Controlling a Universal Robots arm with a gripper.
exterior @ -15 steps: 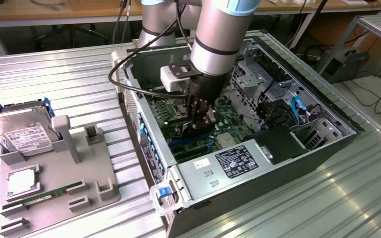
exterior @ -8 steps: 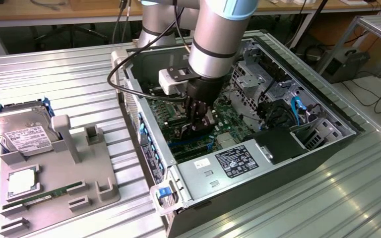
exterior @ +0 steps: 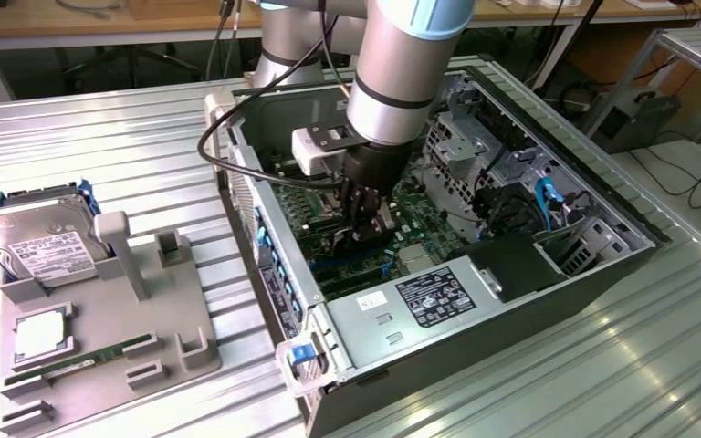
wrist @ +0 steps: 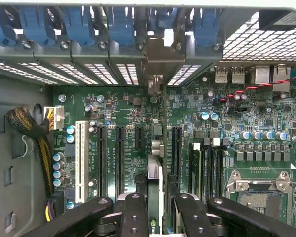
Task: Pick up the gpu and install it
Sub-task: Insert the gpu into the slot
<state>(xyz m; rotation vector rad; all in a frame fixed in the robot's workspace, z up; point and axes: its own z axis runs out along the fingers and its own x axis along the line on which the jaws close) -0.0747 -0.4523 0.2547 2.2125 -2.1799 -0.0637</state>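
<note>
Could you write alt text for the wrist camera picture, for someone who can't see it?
Black gripper fingers clamp a thin dark graphics card edge-on, standing upright over a green motherboard inside an open computer case. Its silver bracket end reaches the row of rear slot openings with blue clips.

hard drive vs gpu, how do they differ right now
The hard drive is a silver box with a white label; the gpu is a thin dark card seen edge-on. The hard drive sits in the grey holder outside the computer case; the gpu is clamped in the gripper over the motherboard inside it.
</note>
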